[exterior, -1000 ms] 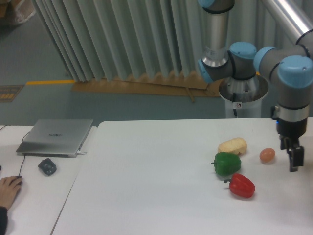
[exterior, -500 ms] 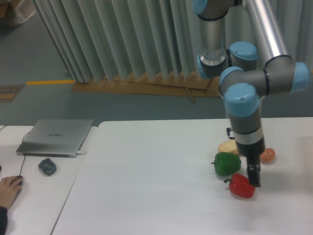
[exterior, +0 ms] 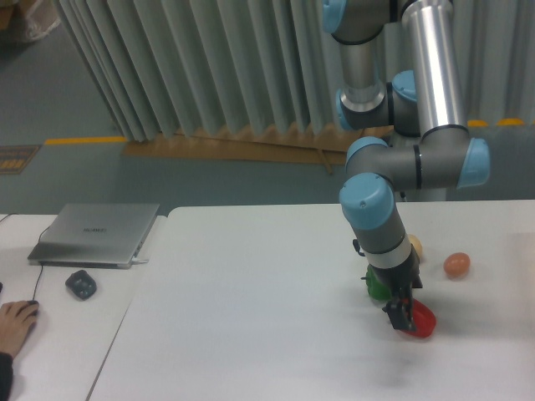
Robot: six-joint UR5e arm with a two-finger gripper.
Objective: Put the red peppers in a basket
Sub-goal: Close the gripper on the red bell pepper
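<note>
The red pepper (exterior: 420, 322) lies on the white table (exterior: 251, 317) at the right front, its left part covered by my gripper. My gripper (exterior: 400, 312) points down right at the pepper's left side, touching or overlapping it. The dark fingers are open, not closed on it. The green bell pepper (exterior: 375, 288) lies just behind, mostly hidden by my wrist. No basket is in view.
A small orange-brown egg (exterior: 456, 265) lies right of the arm. A pale yellow item (exterior: 415, 248) peeks out behind the wrist. On the left table are a laptop (exterior: 96, 232), a dark mouse (exterior: 81, 285) and a person's hand (exterior: 15, 319).
My arm has swung left from the table's right edge and lowered the gripper onto the red pepper. The peppers and the egg have not moved.
</note>
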